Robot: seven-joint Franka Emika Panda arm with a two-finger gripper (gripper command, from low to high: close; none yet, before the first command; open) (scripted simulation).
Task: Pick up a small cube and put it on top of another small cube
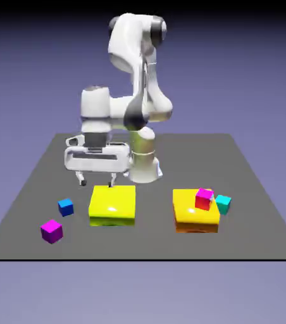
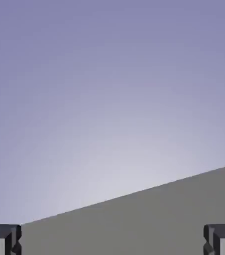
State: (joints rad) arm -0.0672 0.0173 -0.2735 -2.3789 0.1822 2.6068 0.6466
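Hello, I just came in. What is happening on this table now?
A white robot arm holds its gripper open and empty above the grey table, behind a flat yellow block. The small magenta cube it should stack lies untouched near the front, beside a blue cube. The hand view shows only bare table and backdrop.

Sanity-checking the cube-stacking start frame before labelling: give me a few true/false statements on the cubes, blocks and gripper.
1. The gripper is open and empty. True.
2. The small magenta cube sits on a yellow block. False: it lies on the table, near the blue cube.
3. The red-sided cube rests on the yellow block at the exterior view's right. True.
4. The cyan cube is stacked on the blue cube. False: they are far apart.
5. The hand view shows a cube between the fingertips. False: only table and backdrop.
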